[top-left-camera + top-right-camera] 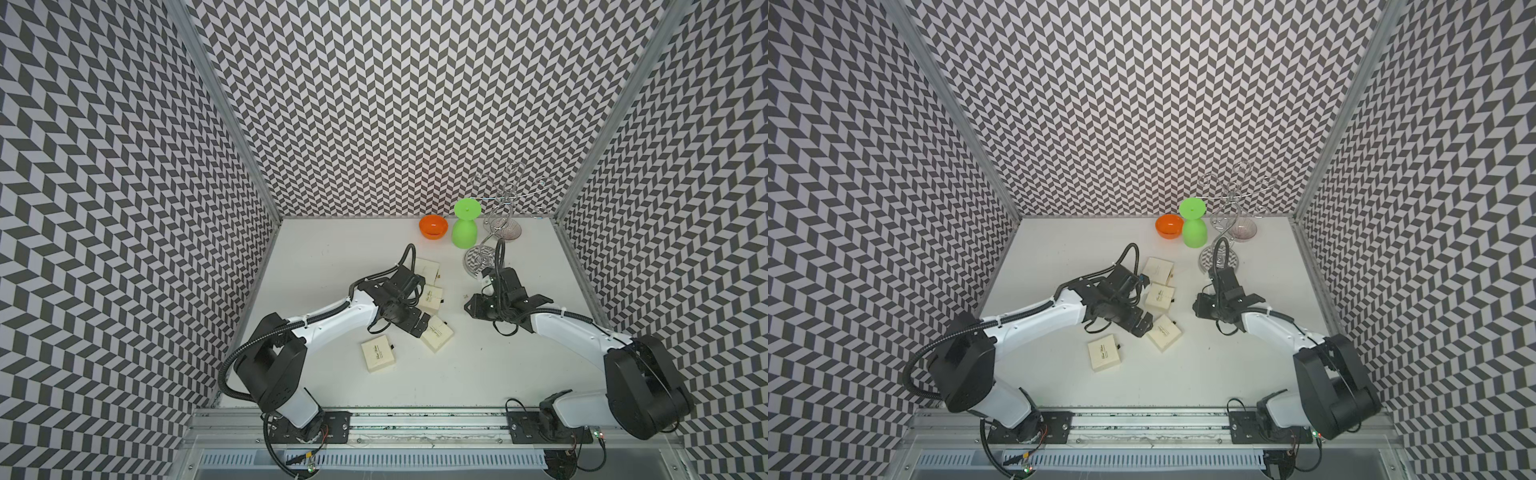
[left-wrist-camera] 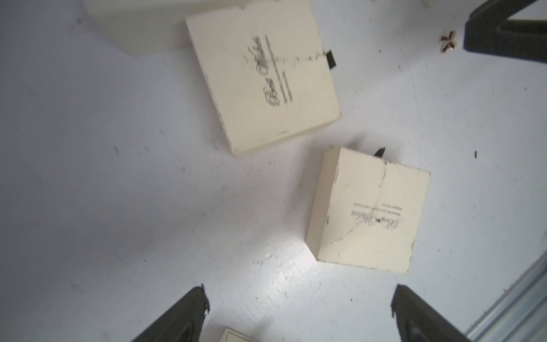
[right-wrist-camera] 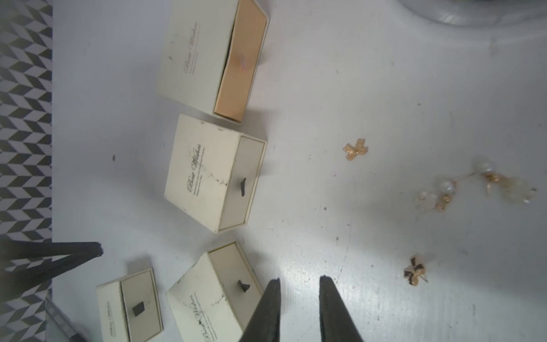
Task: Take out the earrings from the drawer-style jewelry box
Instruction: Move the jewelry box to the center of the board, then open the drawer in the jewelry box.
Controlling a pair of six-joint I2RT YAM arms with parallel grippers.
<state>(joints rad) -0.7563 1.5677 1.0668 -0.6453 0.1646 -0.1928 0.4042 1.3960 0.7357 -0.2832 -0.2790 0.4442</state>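
Earrings lie loose on the table beside cream boxes (all drawers shut); left gripper gapes wide, right gripper barely parted, both empty.

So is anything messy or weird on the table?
Yes. Tiny earrings lie scattered loose on the white table, outside the cream boxes: a gold bow, a black bow, pearly ones. One box has a peach drawer front, pushed in like the others. The other boxes sit crooked and look scuffed.

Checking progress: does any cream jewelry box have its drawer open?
No. The cream cardboard box farthest toward the back wall has a peach front, but its drawer is shut; the other three drawers are pushed in too.
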